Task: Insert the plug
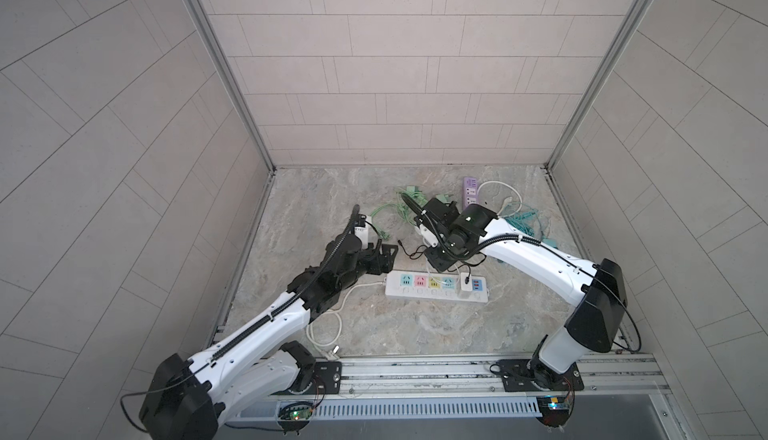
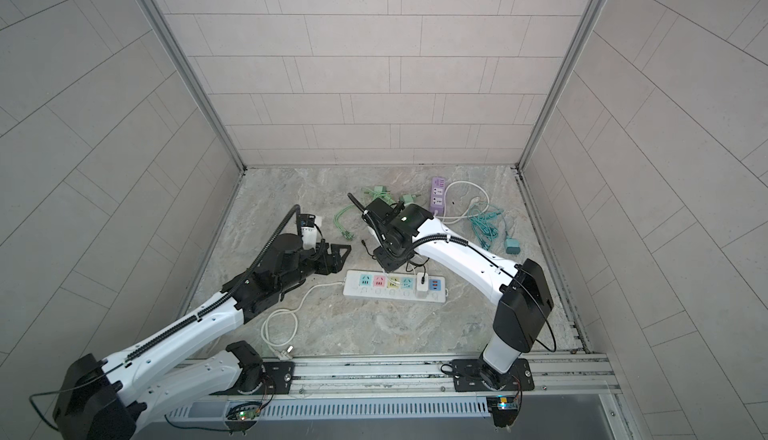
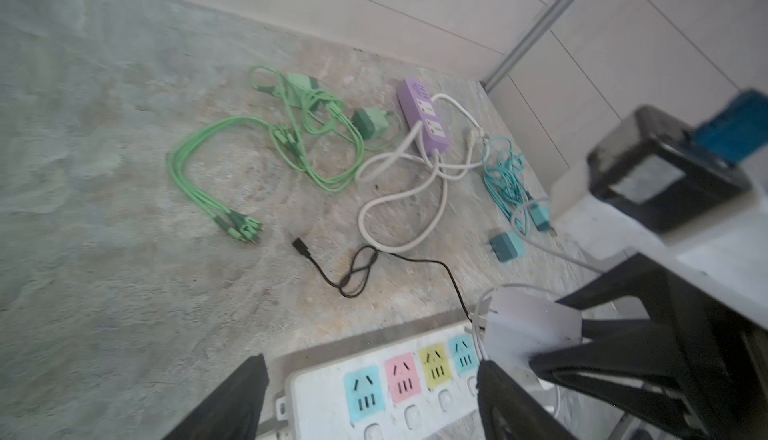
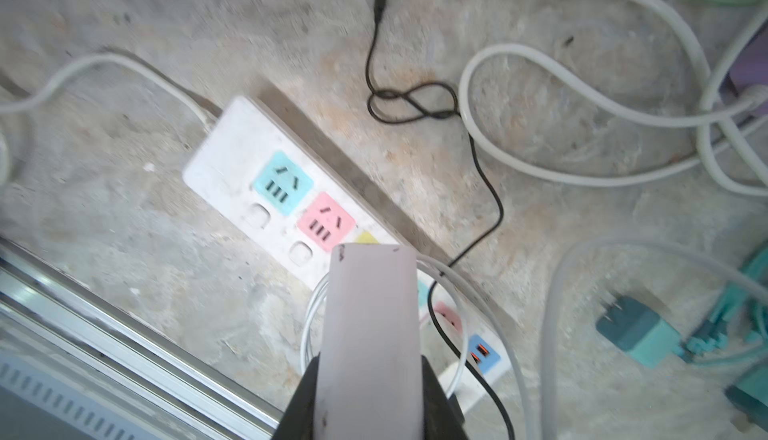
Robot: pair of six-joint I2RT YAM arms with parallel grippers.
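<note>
The right gripper is closed narrowly on a pale white rectangular plug block, its 2 black fingers pressing the block's sides. The block hangs over the long white plastic power strip, above its yellow and teal sockets; whether it touches the strip cannot be told. A thin white cord loops beside it. The strip lies on the grey marbled surface between the 2 arms. It has coloured sockets in a row, and a white charger is seated near its right end with a thin black cable running from it. The left gripper stands wide open and empty above the strip's left end, near the blue socket. A purple power strip and green cables lie farther back
</note>
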